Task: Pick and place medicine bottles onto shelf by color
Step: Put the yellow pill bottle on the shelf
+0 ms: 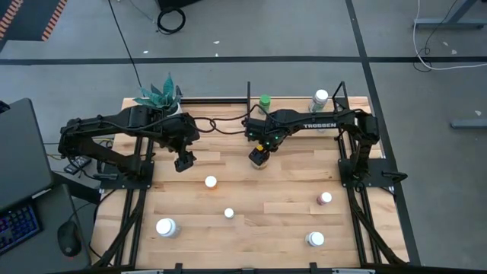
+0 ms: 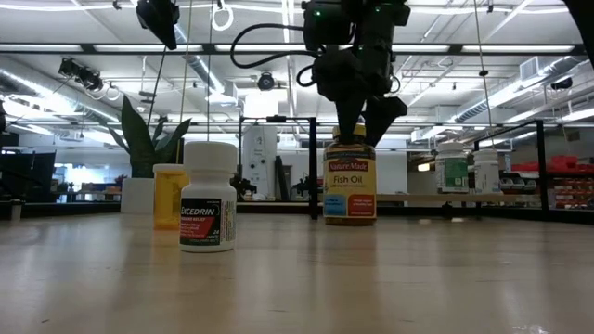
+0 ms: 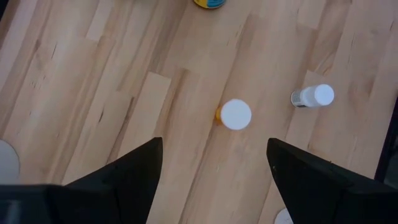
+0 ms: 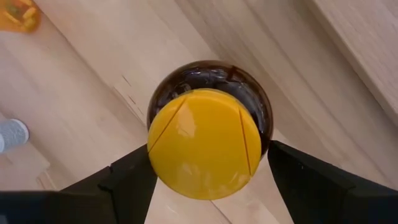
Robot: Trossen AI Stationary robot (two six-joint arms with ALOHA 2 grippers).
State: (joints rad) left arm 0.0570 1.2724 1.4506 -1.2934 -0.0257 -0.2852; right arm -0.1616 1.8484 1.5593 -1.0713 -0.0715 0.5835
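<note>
the right gripper (image 4: 208, 171) hangs directly over the fish oil bottle (image 2: 350, 182), a dark amber bottle with a yellow cap (image 4: 205, 143) that stands upright on the table (image 1: 274, 221) just in front of the shelf (image 1: 293, 104). its fingers (image 4: 124, 183) stand wide, one on each side of the cap and close to it; whether they touch it cannot be told. in the low view the fingertips reach down to the top of the bottle.

the left gripper (image 3: 214, 165) hovers above the table's left-middle, fingers (image 3: 134, 168) spread wide and holding nothing. below and ahead of it stands a small orange bottle with a white cap (image 3: 235, 115), apart from the fingers, and a small white bottle (image 3: 314, 96) stands farther off.

on the shelf stand a green-capped bottle (image 1: 265, 101) and a white-capped bottle (image 1: 320, 97). other bottles are scattered on the table, well apart: a white excedrin bottle (image 2: 208, 197), a white one at the front left (image 1: 165, 227), another at the front right (image 1: 315, 239), and a pinkish one (image 1: 325, 199) near the right side. a potted teal plant (image 1: 160, 95) sits at the back left corner.
</note>
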